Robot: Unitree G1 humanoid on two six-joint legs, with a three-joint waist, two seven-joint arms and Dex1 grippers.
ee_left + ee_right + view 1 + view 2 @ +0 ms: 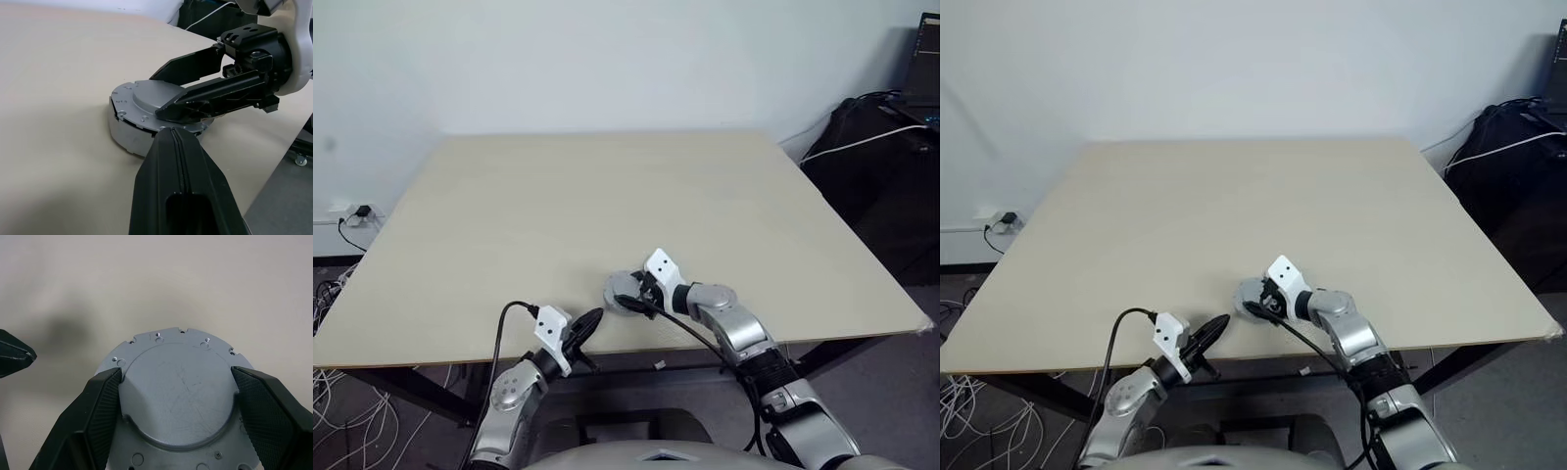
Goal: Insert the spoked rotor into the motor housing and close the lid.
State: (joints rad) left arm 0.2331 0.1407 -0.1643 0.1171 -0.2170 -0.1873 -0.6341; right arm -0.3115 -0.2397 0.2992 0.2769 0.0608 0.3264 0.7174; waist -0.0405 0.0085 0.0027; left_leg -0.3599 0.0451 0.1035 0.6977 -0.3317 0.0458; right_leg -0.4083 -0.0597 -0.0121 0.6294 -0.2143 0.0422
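A round grey metal assembly sits on the table near its front edge. Its top is the lid [176, 396], a flat plate with screw holes and a raised round centre, lying level on the silvery motor housing [126, 139]. The spoked rotor is hidden. My right gripper [176, 372] reaches down over the lid, and its two pads [105, 396] press against opposite sides of the raised centre. My left gripper [590, 323] is shut and empty, level, a short way left of the assembly at the table's edge and not touching it.
The wooden table [607, 196] stretches far ahead and to both sides. Its front edge [460, 357] runs just below the assembly. Black bags and cables [881, 147] stand off the right side; a wall socket with wires [357, 213] is at the left.
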